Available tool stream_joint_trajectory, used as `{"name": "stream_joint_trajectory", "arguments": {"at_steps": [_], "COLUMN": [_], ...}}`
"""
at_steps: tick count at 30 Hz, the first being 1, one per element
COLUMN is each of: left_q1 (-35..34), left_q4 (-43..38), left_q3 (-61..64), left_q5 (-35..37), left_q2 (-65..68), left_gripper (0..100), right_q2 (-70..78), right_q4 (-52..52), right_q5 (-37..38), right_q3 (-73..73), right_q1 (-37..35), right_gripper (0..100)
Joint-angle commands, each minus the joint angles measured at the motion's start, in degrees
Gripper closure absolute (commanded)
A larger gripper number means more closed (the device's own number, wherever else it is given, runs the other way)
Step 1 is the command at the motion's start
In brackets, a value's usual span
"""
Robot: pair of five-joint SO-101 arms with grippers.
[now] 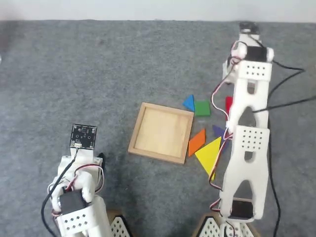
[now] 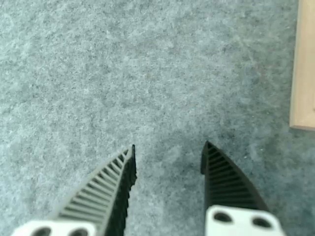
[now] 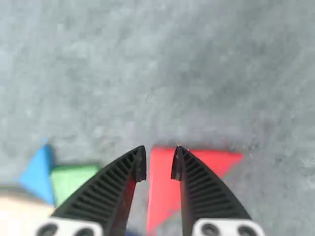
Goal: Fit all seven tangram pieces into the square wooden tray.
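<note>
Finding the left gripper [image 2: 170, 147] nearest, close to its base, jaws spread wide with nothing between them, hanging over bare grey mat [image 2: 123, 73] with the wooden tray [image 2: 306, 73] just off to one side. Seeing the tray empty and the loose pieces lying beside it on the right arm's side: yellow triangle [image 1: 210, 154] and orange piece [image 1: 196, 141] closest, purple piece [image 1: 217, 130] just beyond.

Farther out, hovering the right gripper [image 3: 158, 161] above the red triangle [image 3: 216, 160], jaws only narrowly parted and gripping nothing. Probably needing a wider opening before lowering, pinching across an edge rather than pressing on the flat face, and avoiding nudging the green square [image 3: 74, 179] and blue triangle [image 3: 37, 172] alongside.

Counting only six pieces; possibly missing a seventh beneath the right arm [image 1: 252, 138], which is also covering most of the red triangle from above.
</note>
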Motion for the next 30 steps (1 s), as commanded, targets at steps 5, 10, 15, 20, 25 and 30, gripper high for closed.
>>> {"name": "stream_joint_trajectory", "arguments": {"at_steps": [5, 10, 15, 20, 25, 30], "left_q1": [0.2, 0.2, 0.2, 0.2, 0.2, 0.2], "left_q4": [0.1, 0.1, 0.1, 0.1, 0.1, 0.1], "left_q3": [-0.7, -0.7, -0.7, -0.7, -0.7, -0.7], "left_q5": [0.4, 0.4, 0.4, 0.4, 0.4, 0.4], "left_q2": [-1.1, -1.1, -1.1, -1.1, -1.1, -1.1], "left_gripper": [79, 79, 79, 79, 79, 79], "right_q2": [-26.2, -31.3, -25.2, -19.8, -19.9, -19.6], "right_q4": [1.9, 2.1, -2.1, -1.5, 1.1, -3.4], "right_q5": [-1.2, -15.2, -37.7, -38.4, -38.9, -43.3], "right_q3": [37.0, 38.2, 40.7, 38.2, 37.3, 37.2], "right_q1": [-2.4, -3.4, -3.0, -2.2, -3.6, -2.1], "right_gripper": [89.7, 90.2, 89.7, 89.0, 70.9, 68.9]}}
